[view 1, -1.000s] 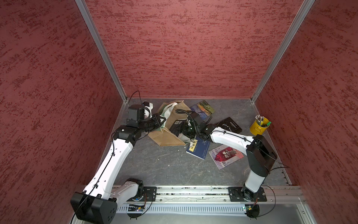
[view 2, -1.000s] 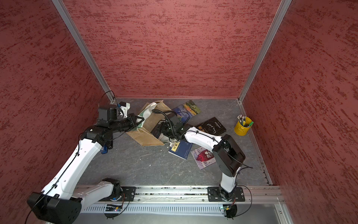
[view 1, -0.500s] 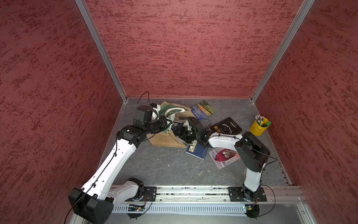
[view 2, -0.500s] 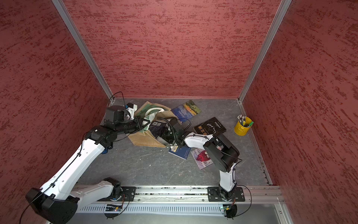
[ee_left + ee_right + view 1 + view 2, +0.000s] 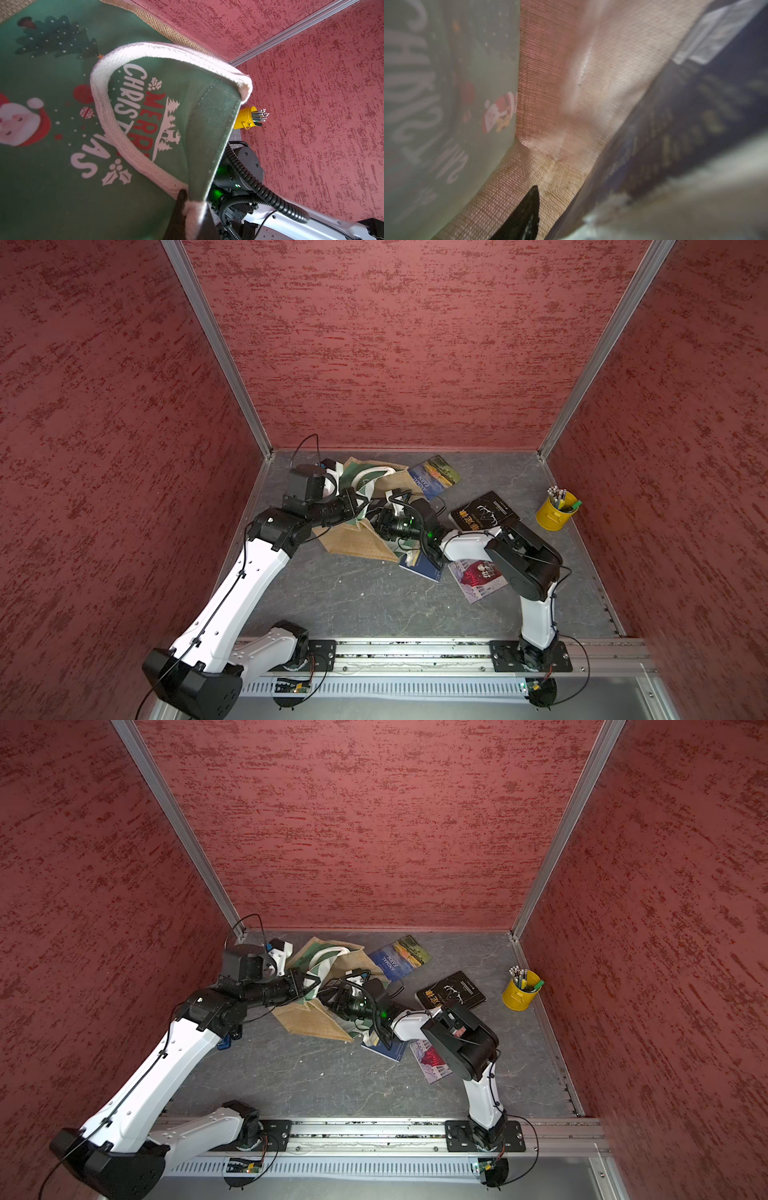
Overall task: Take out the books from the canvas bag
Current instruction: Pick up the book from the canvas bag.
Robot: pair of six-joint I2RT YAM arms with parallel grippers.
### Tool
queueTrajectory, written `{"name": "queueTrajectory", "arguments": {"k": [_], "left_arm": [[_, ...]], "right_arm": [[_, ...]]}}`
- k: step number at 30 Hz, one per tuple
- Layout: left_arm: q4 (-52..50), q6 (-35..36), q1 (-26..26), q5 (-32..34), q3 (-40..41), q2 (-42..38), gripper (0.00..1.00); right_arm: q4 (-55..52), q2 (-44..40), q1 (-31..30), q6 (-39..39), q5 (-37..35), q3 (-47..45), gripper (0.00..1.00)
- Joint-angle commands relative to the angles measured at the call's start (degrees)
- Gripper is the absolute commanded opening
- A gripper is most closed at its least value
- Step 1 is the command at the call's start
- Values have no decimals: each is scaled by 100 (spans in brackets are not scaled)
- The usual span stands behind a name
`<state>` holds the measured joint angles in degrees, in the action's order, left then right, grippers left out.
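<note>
The canvas bag (image 5: pixel 357 539) lies tipped on the floor in both top views, tan burlap up, with its green printed panel (image 5: pixel 52 124) filling the left wrist view. My left gripper (image 5: pixel 194 209) is shut on the bag's white strap handle (image 5: pixel 128 141) and holds the mouth up. My right gripper (image 5: pixel 379 522) is deep inside the bag. Only one dark finger (image 5: pixel 525 216) shows against the burlap lining, with a navy book (image 5: pixel 685 128) close beside it. Outside lie the blue "Animal Farm" (image 5: pixel 432 477), a black book (image 5: pixel 484 512), a pink-red book (image 5: pixel 478 578) and a navy one (image 5: pixel 419 566).
A yellow pencil cup (image 5: pixel 555 514) stands at the right wall. The left wall and back corner are close behind the bag. The right arm's elbow (image 5: pixel 523 564) hangs over the pink-red book. Bare grey floor (image 5: pixel 353 605) lies toward the front rail.
The left arm has carried the strap toward the centre and the bag has shifted with it. The right arm has pushed leftward into the bag, its elbow folding back.
</note>
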<state>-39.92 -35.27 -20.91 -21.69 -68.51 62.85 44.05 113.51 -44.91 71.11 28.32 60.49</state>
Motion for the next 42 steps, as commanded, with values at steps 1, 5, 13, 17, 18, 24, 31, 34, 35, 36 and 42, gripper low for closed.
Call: {"name": "queueTrajectory", "arguments": {"k": [1, 5, 13, 17, 18, 24, 31, 34, 35, 36, 42], "left_arm": [[266, 81, -71, -344, -163, -212, 0], [232, 80, -72, -284, -137, -254, 0], [-180, 280, -20, 203, -13, -415, 0], [-462, 345, 67, 613, 182, -531, 0], [-517, 358, 82, 706, 235, -550, 0], [-666, 382, 104, 998, 426, -526, 0], [-696, 487, 39, 1031, 477, -341, 0], [-832, 618, -17, 1121, 397, -202, 0], [-886, 665, -42, 1175, 357, -155, 0], [-945, 709, -66, 1228, 319, -113, 0], [-1142, 841, -187, 1507, 165, 7, 0]], "right_arm": [[-389, -14, -34, -165, -71, 163, 60], [-846, -71, -36, -392, -187, 292, 37], [-2236, -787, -18, -1183, -683, 276, 4], [-3160, -1215, -9, -1693, -955, 292, 1], [-3365, -1343, -9, -1812, -1029, 273, 1], [-4167, -2034, -18, -2237, -1428, 68, 0], [-4485, -2568, -154, -2454, -1443, 74, 0], [-4862, -2703, -226, -2693, -1582, 320, 0], [-5050, -2749, -237, -2785, -1654, 431, 0], [-5224, -2810, -238, -2871, -1730, 534, 0], [-6089, -3239, -235, -3306, -2169, 1042, 0]]}}
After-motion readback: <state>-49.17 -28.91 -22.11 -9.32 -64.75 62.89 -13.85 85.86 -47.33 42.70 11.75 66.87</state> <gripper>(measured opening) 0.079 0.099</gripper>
